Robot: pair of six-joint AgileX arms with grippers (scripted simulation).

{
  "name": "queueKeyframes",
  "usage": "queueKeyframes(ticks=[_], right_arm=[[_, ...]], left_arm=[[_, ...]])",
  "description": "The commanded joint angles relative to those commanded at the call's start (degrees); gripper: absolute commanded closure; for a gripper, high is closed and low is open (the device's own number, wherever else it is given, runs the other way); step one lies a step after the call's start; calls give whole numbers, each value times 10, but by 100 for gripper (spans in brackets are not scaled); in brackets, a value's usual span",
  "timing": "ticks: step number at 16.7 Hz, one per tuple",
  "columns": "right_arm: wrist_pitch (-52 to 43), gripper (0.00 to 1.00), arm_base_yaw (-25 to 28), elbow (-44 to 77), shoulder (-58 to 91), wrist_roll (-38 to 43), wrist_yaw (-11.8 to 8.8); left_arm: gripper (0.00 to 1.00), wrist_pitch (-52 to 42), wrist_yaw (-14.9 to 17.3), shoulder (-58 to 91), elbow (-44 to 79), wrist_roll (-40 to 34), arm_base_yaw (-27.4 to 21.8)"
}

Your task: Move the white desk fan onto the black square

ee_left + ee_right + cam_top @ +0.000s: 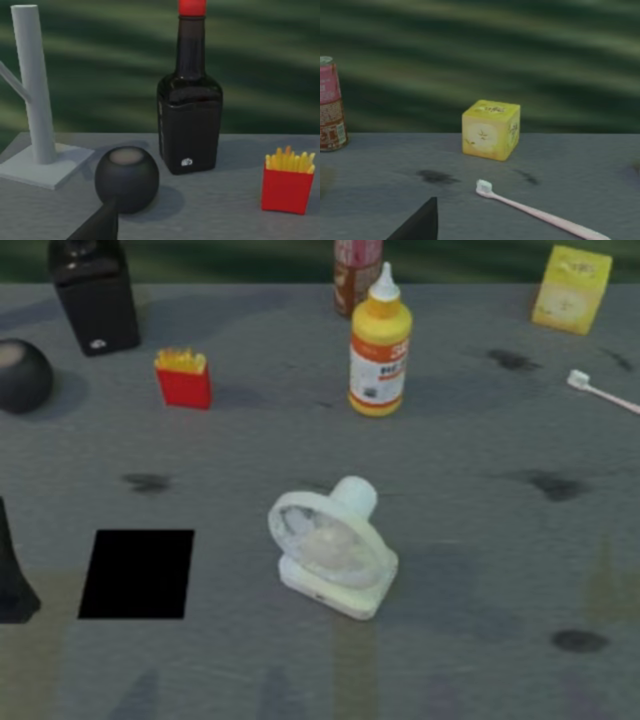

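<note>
the white desk fan point(332, 550) stands mid-table, well right of the black square point(137, 574), looking light, hollow and fragile at the grille, so take the base or motor knob; neither gripper's state can be told.

On the table I count 1 white desk fan point(333, 552) and 1 black square point(137, 573). Bottles: 2, i.e. 1 dark bottle point(95, 292) w/ red cap and 1 yellow glue bottle point(379, 345). Also 1 dark ball point(22, 375), 1 red fries box point(183, 378), 1 can point(356, 272), 1 yellow cube point(571, 289), 1 pink toothbrush point(603, 392), 1 white stand point(36, 110).
</note>
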Motion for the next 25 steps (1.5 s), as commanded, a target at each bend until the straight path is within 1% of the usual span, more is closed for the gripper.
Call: queueKeyframes(ticks=[3, 5, 7, 10, 14, 18, 22, 25], right_arm=[[0, 0, 0, 0, 0, 0, 0], [0, 0, 0, 0, 0, 0, 0], [0, 0, 0, 0, 0, 0, 0], [0, 0, 0, 0, 0, 0, 0], [0, 0, 0, 0, 0, 0, 0], [0, 0, 0, 0, 0, 0, 0], [0, 0, 0, 0, 0, 0, 0], [0, 0, 0, 0, 0, 0, 0]], left_arm=[[0, -5, 1, 6, 4, 4, -2], [0, -29, 4, 35, 27, 25, -14], [0, -71, 8, 86, 68, 60, -34], [0, -158, 15, 198, 162, 134, -75], [0, -299, 22, 383, 335, 261, -146], [0, -449, 25, 587, 541, 400, -226], [0, -593, 23, 794, 749, 532, -303], [0, -688, 18, 938, 891, 618, -354]])
